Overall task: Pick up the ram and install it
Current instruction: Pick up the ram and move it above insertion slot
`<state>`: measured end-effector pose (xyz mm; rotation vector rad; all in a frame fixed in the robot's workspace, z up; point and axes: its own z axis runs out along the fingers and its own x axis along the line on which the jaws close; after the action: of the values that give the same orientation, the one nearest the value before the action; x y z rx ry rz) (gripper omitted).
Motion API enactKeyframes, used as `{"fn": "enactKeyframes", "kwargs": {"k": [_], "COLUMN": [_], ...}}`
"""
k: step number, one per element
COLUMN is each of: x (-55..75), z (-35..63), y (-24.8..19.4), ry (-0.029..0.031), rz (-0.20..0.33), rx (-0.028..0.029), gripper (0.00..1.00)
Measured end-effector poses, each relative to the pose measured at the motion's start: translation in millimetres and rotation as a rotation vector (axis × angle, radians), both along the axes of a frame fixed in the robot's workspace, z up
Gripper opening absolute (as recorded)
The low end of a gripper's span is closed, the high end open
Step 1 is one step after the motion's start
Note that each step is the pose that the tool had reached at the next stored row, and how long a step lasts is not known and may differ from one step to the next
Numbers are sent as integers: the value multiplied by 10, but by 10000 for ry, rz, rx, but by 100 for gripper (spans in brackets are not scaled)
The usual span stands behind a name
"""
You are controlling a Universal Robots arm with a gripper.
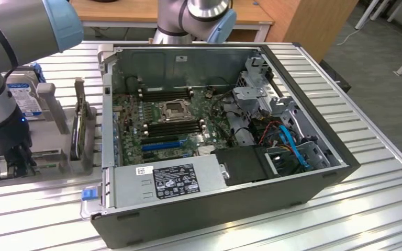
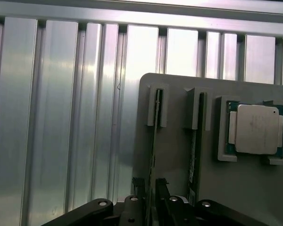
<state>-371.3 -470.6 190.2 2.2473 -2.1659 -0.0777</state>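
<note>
At the grey holder point(image 2: 174, 155): gripper point(image 2: 151, 184) open, fingers straddling the ram point(image 2: 154, 136), which stands edge-on in its slot; best to centre on the stick, close squarely, avoid twisting.

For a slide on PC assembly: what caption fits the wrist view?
Open gripper straddles the ram, on edge in a grey holder beside a second stick and a processor.

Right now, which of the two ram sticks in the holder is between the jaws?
The ram stick farther from the CPU; the other stick stands outside the jaws.
</note>
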Motion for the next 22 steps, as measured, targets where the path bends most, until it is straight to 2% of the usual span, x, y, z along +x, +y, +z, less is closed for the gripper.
{"fn": "enactKeyframes", "kwargs": {"k": [4,22], "x": [0,0], "z": [0,-2], "y": [16,7], "ry": [0,-1], "rz": [-1,-1], "rx": [1,-1], "gripper": [24,24]}}
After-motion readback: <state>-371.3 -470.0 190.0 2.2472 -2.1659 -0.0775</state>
